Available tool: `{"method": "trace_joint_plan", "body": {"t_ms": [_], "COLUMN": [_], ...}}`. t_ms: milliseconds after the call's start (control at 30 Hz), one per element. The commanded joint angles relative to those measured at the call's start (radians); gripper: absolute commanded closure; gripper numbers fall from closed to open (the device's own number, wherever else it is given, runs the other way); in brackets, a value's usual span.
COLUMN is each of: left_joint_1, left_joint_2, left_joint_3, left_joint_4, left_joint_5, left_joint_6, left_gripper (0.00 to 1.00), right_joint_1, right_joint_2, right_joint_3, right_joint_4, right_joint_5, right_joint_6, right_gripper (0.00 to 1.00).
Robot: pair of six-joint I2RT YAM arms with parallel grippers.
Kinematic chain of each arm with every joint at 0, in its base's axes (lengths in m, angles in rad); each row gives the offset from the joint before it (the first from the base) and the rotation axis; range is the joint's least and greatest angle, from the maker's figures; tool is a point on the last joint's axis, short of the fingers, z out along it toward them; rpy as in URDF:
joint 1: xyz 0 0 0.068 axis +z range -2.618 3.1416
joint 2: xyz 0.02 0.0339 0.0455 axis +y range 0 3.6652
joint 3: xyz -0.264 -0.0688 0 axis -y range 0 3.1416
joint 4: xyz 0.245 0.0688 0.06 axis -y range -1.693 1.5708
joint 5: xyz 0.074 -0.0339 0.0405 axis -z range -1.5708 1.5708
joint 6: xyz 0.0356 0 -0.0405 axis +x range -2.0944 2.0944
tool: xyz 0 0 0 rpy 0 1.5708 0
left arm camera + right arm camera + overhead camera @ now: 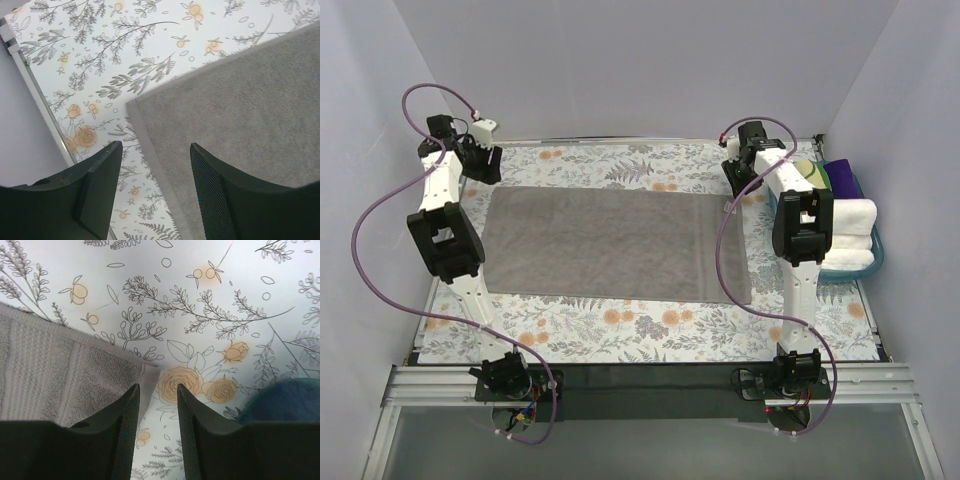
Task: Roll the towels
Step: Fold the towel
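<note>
A grey-brown towel (615,243) lies flat and spread out on the floral table covering (650,325). My left gripper (480,160) is open above the towel's far left corner; in the left wrist view the gripper (155,147) straddles the towel's hemmed edge (145,137), one finger over the covering, one over the towel (235,110). My right gripper (738,172) is open above the far right corner; in the right wrist view the gripper (158,387) hovers just beside the towel's corner (148,377), holding nothing.
A blue basket (872,262) at the right table edge holds rolled white towels (848,220) and a purple one (842,176); its blue rim shows in the right wrist view (285,400). Walls enclose the left, back and right sides.
</note>
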Motion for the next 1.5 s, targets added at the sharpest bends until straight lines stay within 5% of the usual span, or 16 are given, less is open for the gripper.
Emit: {"method": "trace_joint_plan", "body": {"t_ms": [0, 167, 367, 900, 1267, 1467], "left_joint_1": [0.005, 0.007, 0.005, 0.005, 0.007, 0.018], "left_joint_2": [0.031, 0.103, 0.201, 0.337, 0.308, 0.253], "left_joint_3": [0.064, 0.139, 0.185, 0.224, 0.227, 0.219], "left_joint_4": [0.016, 0.022, 0.073, 0.097, 0.1, 0.109], "left_joint_5": [-0.032, -0.052, -0.057, -0.077, -0.064, -0.035], "left_joint_6": [-0.011, -0.028, -0.054, -0.097, -0.089, -0.068], "left_gripper": [0.47, 0.46, 0.47, 0.64, 1.0, 1.0], "right_joint_1": [-0.014, -0.023, -0.021, -0.021, -0.029, -0.046], "right_joint_2": [0.041, 0.086, 0.087, 0.06, 0.02, -0.032], "right_joint_3": [0.022, 0.007, -0.007, -0.057, -0.03, -0.014], "right_joint_4": [0.02, 0.022, 0.024, 0.033, 0.045, 0.053], "right_joint_5": [-0.051, -0.108, -0.131, -0.149, -0.166, -0.2], "right_joint_6": [0.041, 0.072, 0.051, 0.0, -0.057, -0.072], "right_gripper": [0.64, 0.68, 0.98, 0.99, 0.99, 0.99]}}
